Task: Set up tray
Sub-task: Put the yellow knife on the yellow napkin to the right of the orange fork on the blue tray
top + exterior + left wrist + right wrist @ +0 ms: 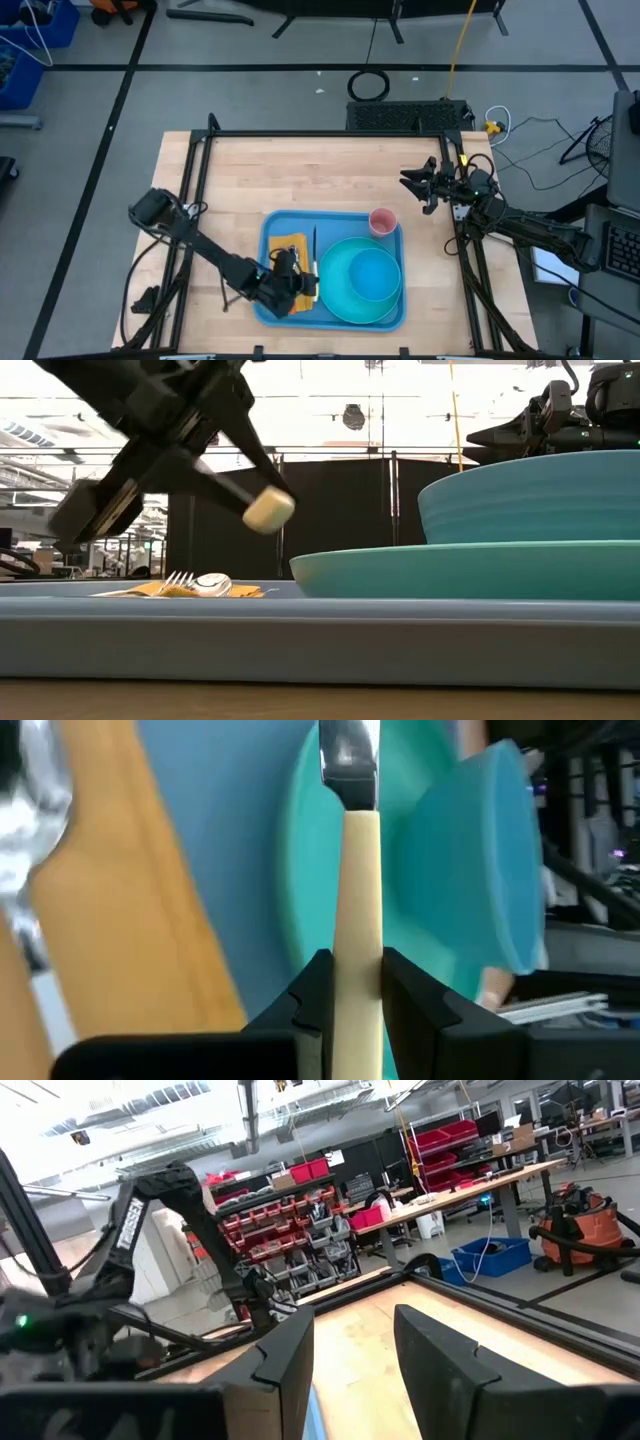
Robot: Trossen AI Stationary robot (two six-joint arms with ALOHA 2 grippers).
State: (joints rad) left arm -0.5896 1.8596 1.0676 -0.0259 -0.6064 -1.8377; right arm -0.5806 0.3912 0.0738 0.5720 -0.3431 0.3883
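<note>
The blue tray [275, 228] lies at the table's near middle. On it rest a teal plate [338, 295] carrying a blue bowl [372, 275], a pink cup [382, 221] in the far right corner, and a yellow napkin [287, 243] with a fork [178, 580] and spoon [212, 584] on top. My left gripper [292, 287] is over the tray's near left part, shut on a knife with a cream handle [268, 510] and a metal blade [350, 760]. My right gripper [418, 186] hangs open above the table's far right, away from the tray. My left gripper pinches the knife's cream handle [358, 955] between its two fingers [312, 990], and the knife runs forward along them with the blade beyond the fingertips, beside the plate's left rim. The handle's butt end [270, 510] is lifted clear above the tray floor.
Bare wood [330, 170] lies between the tray and the table's far edge. A black frame [200, 160] runs along the table's left, far and right sides. Cables and a black mat [405, 115] lie on the floor beyond the far edge.
</note>
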